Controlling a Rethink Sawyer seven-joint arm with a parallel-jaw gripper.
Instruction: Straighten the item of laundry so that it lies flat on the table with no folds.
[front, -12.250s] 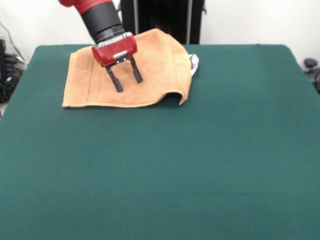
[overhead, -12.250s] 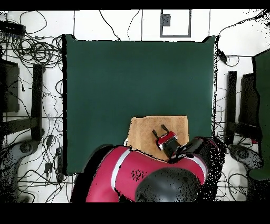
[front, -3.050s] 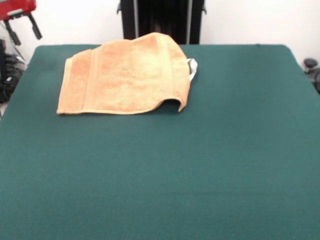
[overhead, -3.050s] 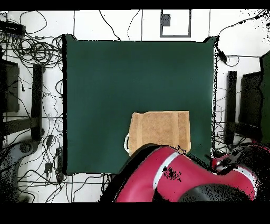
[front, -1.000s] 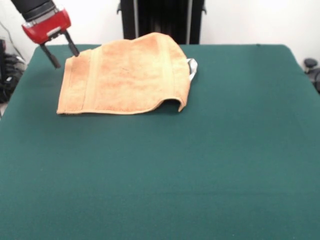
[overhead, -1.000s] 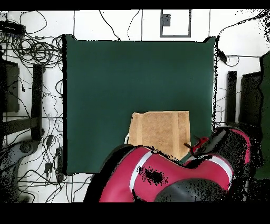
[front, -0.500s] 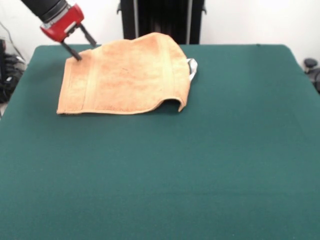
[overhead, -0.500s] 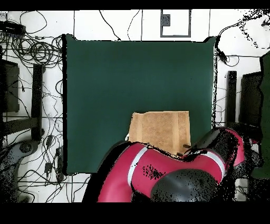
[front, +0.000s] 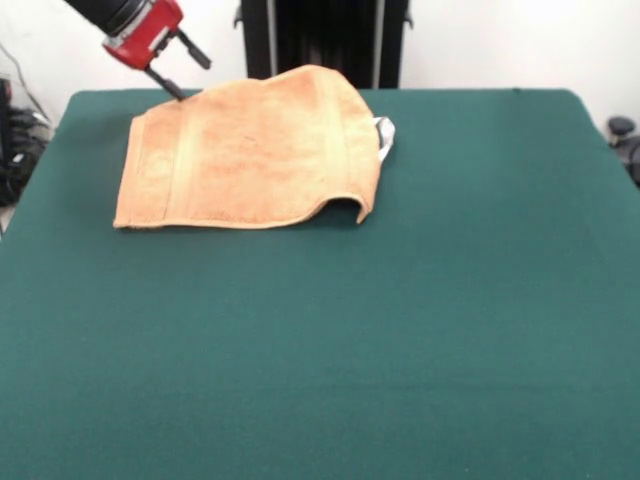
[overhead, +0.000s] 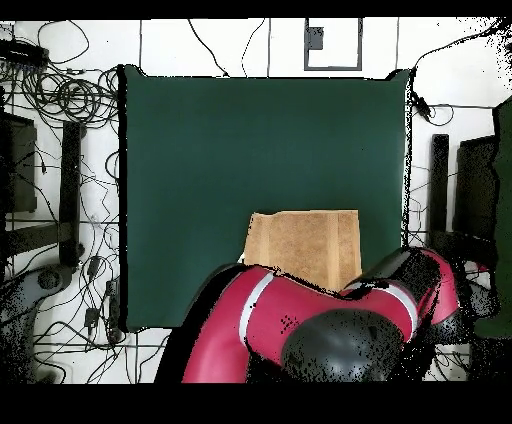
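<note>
The golden-tan towel (front: 250, 145) lies at the far left of the dark green table (front: 400, 330). Its near right corner arches up off the felt in a hump and its far edge bulges; a small white tag (front: 386, 135) pokes out at its right side. My red gripper (front: 194, 80) hangs tilted just above the towel's far left corner, open and empty, its lower fingertip close to the cloth. In the overhead view the towel (overhead: 300, 242) shows near the table's (overhead: 250, 150) bottom edge, its lower part covered by the arm, which hides the gripper.
The black pedestal (front: 320, 40) stands behind the table's far edge. Cables (overhead: 60, 100) and dark stands lie on the floor round the table. A dark object (front: 622, 130) sits past the right edge.
My gripper has moved left and farther back, from over the towel's middle to over its far left corner. The towel has moved slightly toward the near side.
</note>
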